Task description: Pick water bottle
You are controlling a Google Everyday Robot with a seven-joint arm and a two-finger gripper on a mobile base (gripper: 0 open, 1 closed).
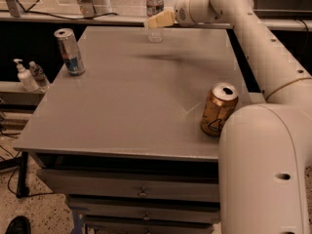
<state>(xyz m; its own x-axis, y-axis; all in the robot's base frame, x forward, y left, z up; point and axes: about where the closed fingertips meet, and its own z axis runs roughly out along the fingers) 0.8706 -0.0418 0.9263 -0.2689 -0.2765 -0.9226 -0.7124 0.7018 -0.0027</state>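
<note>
The gripper (157, 20) sits at the far edge of the table (126, 106), at about 12 o'clock on the tabletop, with its cream-coloured tip pointing toward 9 o'clock. The tip lies across the lower middle of the water bottle (155, 4), in front of it from this view. Whether the gripper is spread around the bottle or only beside it cannot be told.

The water bottle stands upright at 12 o'clock, its base on the table's far edge. Its white cap and label band show above the gripper, and its clear lower part shows below it. A soft shadow (161, 57) lies on the grey surface just nearer than the bottle.

From the gripper the white arm (253, 38) runs toward 3 o'clock, then bends down along the table's right side to a large rounded segment (263, 174) at about 5 o'clock.

A silver and blue can (69, 51) stands upright at 10 o'clock, well apart from the bottle. A gold can (219, 109), its top opened, stands at 4 o'clock, just beside the arm's big segment.

Off the table at 9 o'clock, on a lower ledge, a white pump dispenser (24, 77) stands next to a tiny clear bottle (38, 75). Drawers (141, 191) sit under the tabletop at 6 o'clock.
</note>
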